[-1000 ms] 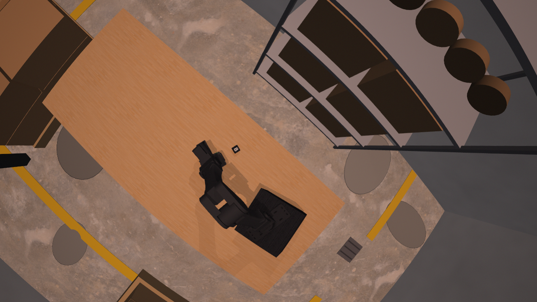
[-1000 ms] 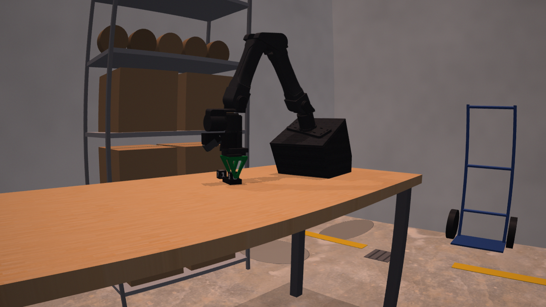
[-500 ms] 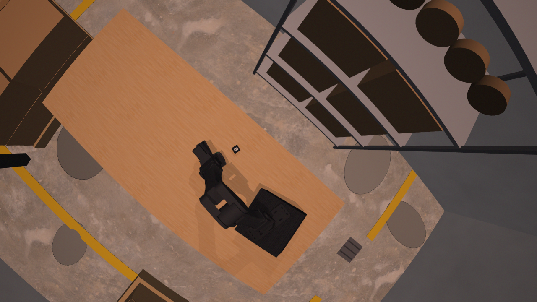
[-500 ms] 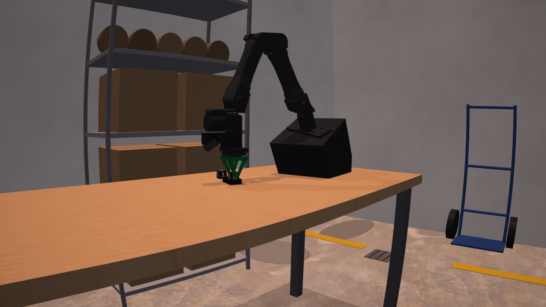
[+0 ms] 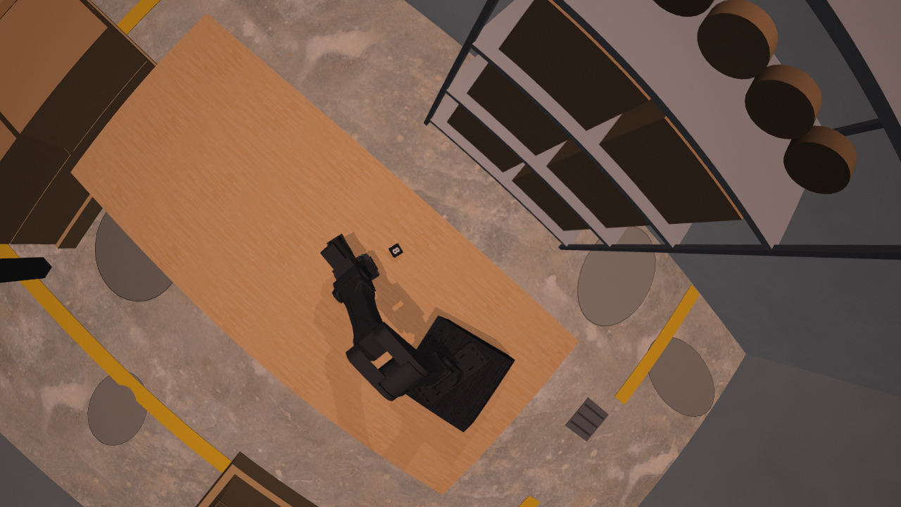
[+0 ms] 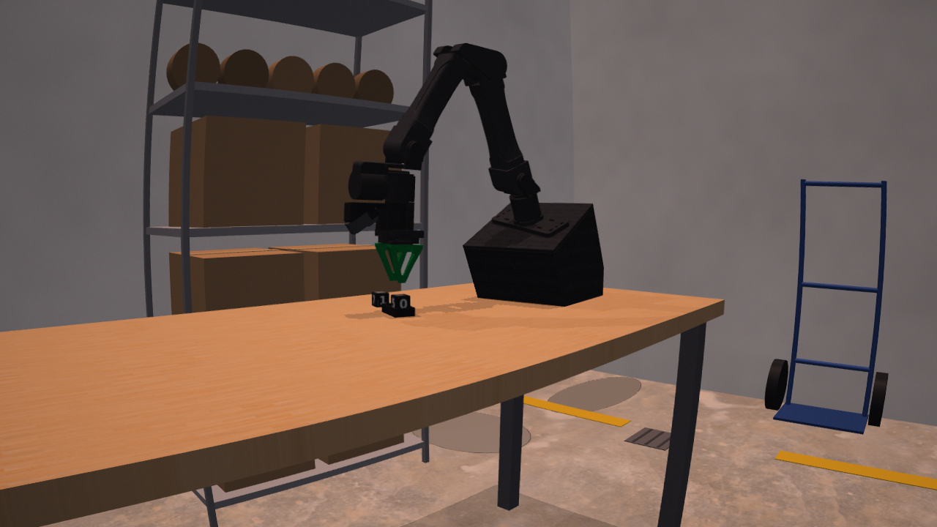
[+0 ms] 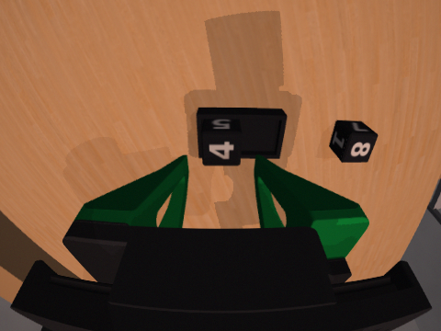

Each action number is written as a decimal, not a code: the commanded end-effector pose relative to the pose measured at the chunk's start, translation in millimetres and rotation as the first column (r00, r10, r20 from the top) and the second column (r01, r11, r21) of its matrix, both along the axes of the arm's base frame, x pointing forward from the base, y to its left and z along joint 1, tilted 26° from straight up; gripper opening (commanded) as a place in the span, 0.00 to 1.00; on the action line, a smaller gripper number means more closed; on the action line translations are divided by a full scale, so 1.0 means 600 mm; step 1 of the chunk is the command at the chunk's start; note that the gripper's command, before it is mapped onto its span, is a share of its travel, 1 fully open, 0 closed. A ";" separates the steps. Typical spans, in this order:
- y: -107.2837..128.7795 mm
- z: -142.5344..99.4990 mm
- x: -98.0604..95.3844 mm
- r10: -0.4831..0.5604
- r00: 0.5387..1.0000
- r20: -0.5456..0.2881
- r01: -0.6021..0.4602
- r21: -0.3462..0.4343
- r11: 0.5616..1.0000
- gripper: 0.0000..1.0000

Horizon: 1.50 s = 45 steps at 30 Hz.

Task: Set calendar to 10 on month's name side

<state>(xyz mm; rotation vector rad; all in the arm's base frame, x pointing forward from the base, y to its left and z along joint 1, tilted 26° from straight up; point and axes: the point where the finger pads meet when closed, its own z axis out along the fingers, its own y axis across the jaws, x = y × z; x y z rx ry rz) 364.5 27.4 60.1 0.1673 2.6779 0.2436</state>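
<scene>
The small black tray (image 7: 243,131) lies flat on the wooden table. One black cube (image 7: 222,142) stands in its left half in the wrist view, with 4 on top. In the exterior view this cube (image 6: 400,302) shows 0 to the camera. The second cube (image 7: 353,142) (image 5: 395,250) lies on the table to the right of the tray, outside it, with 8 on top; the exterior view shows its 1 face (image 6: 378,299). My gripper (image 7: 220,163) (image 6: 397,278) hangs above the tray, its green fingers open and empty.
The arm's black base block (image 6: 534,258) stands on the table behind the tray. A metal shelf with boxes (image 6: 262,170) stands beyond the table's far edge. A blue hand truck (image 6: 831,307) stands on the floor at the right.
</scene>
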 end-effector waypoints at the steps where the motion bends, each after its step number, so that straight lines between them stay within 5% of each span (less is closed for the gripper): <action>1: -0.004 0.028 -0.019 0.002 1.000 -0.016 -0.002 0.001 1.000 0.45; 14: -0.010 0.067 -0.038 0.002 1.000 -0.016 -0.002 0.001 1.000 0.45; 15: -0.010 0.067 -0.038 0.002 1.000 -0.016 -0.002 0.001 1.000 1.00; 39: -0.011 0.067 -0.038 0.007 1.000 -0.016 -0.007 -0.002 1.000 1.00; 45: -0.023 0.062 -0.036 0.100 0.995 -0.005 -0.100 -0.048 0.994 1.00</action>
